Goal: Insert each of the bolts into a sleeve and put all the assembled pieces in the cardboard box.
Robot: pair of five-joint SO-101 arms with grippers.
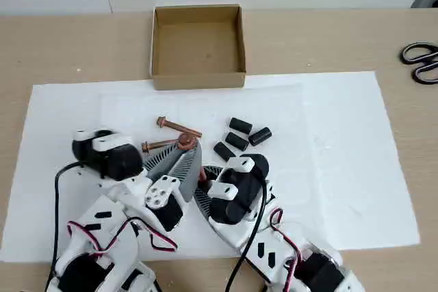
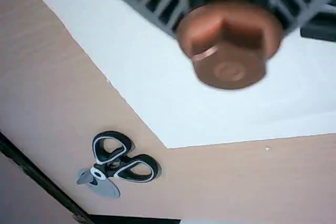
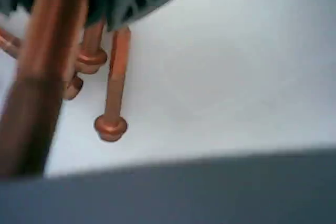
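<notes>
One bolt (image 2: 228,45) clamped in left tool (image 1: 185,151), head protruding; right tool (image 1: 204,182) beside its tip, grip unclear.

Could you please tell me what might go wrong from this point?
The left gripper pinches its bolt close to the head, so the bolt may tilt or slip during insertion. The right arm sits right beside it, so the two could collide. The four sleeves lie bunched together; grabbing one might nudge the others away.

Black-handled scissors (image 1: 421,61) lie on the wooden table (image 1: 68,46), apparently clear of the white sheet (image 1: 342,155).
</notes>
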